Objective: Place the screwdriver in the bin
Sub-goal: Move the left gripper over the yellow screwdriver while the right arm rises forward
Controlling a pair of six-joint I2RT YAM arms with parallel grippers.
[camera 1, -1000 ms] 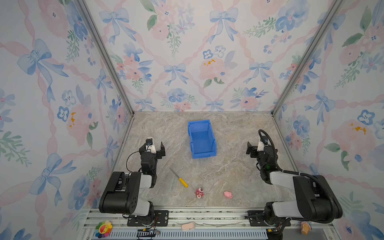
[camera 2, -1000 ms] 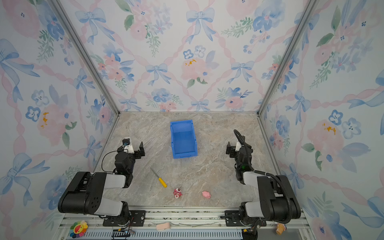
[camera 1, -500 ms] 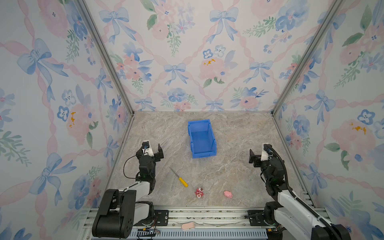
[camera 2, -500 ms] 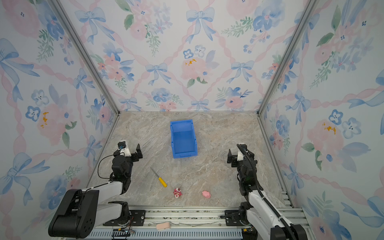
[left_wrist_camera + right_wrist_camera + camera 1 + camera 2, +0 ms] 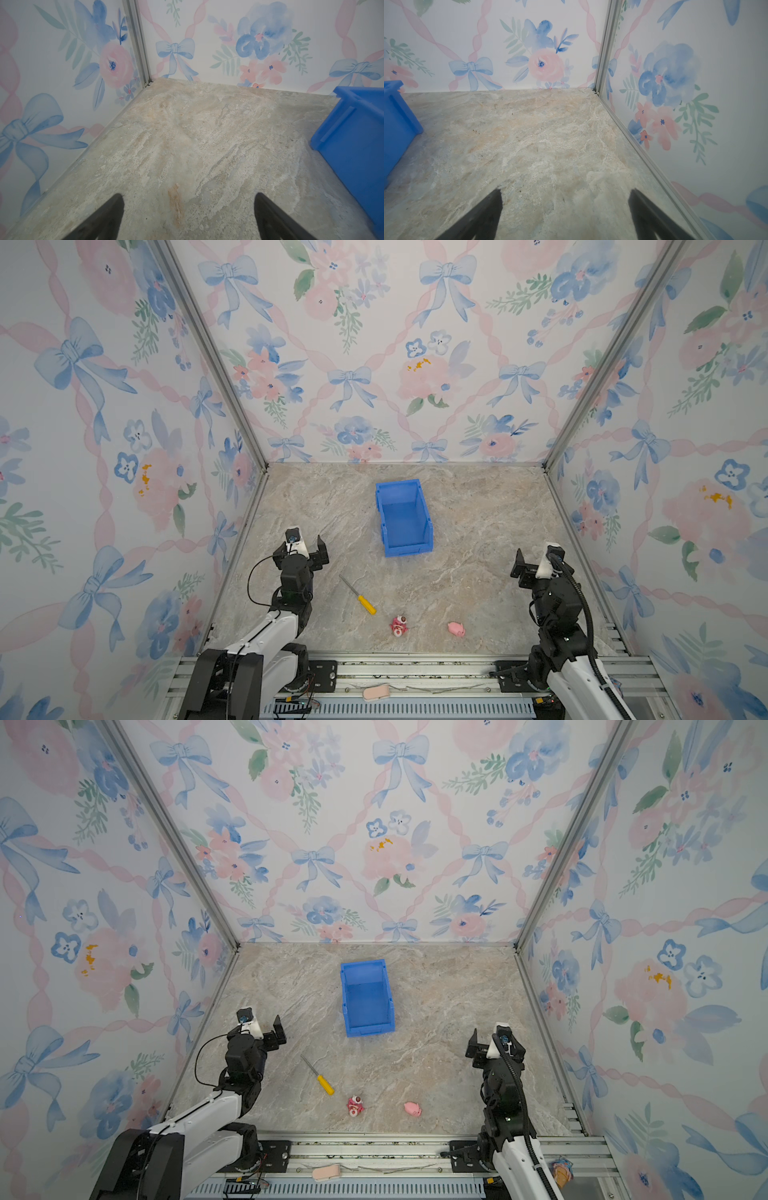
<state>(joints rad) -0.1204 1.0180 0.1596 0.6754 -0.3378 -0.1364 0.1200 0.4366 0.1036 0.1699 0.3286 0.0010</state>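
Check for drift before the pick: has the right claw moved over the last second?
Yes. The right claw has drawn back from the bin, toward the near rail and the right wall, in a top view.

A robotics lab test booth: floral-wallpapered panels framed by aluminium posts enclose a marble-look tabletop; 2 robot arms bolt onto a slotted rail at 6 o'clock.

No readable text anywhere (walls show only flowers).
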